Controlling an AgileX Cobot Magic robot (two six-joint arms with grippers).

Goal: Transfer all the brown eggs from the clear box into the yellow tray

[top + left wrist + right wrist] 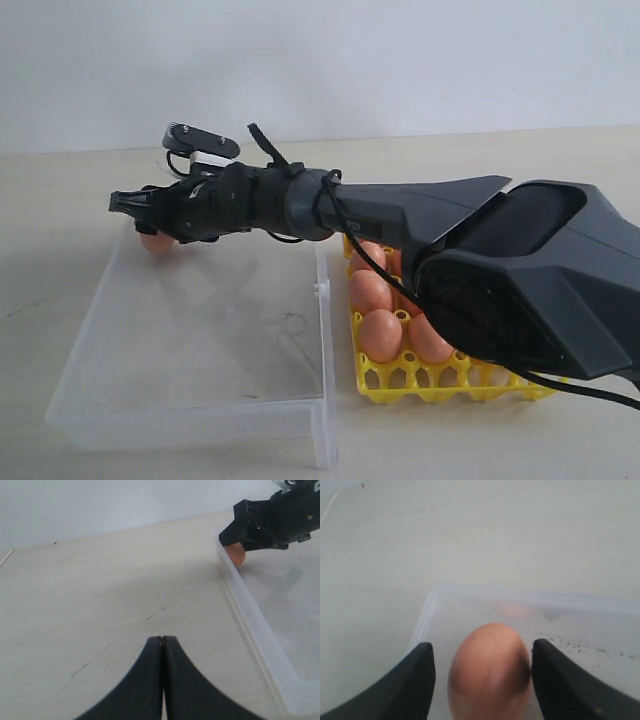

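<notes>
Right, only one brown egg [490, 675] is being seen in the clear box [200, 410], lying at its far left corner, close to the walls. It is being bracketed by the right gripper [482, 645], whose jaws are about half open and being closed. A sliver of gap is being shown on one side, and the other pad [555, 680] looks at or near the shell, so by this read nothing is being clamped yet. The left gripper [162, 640] is being shown fully closed and empty, over the bare table [100, 580] just outside the box wall.

Handling, as a judgement: the egg is being treated as light and rigid but brittle. The shell is matte yet curved, so it is likely to squirt out from between the pads. Hold is best being taken across the widest belly, with the pads square to it and only a gentle squeeze. The corner walls are being counted as a snag risk for the fingers.

Views: the egg's centring between the pads is being shown only by the right wrist view. The yellow tray [420, 385], right of the box and carrying several brown eggs [380, 333], is being shown only by the exterior view. Much of it is being hidden by the arm [400, 215], so free cells cannot be counted. The egg's closeness to the side wall is being shown best by the left wrist view.
</notes>
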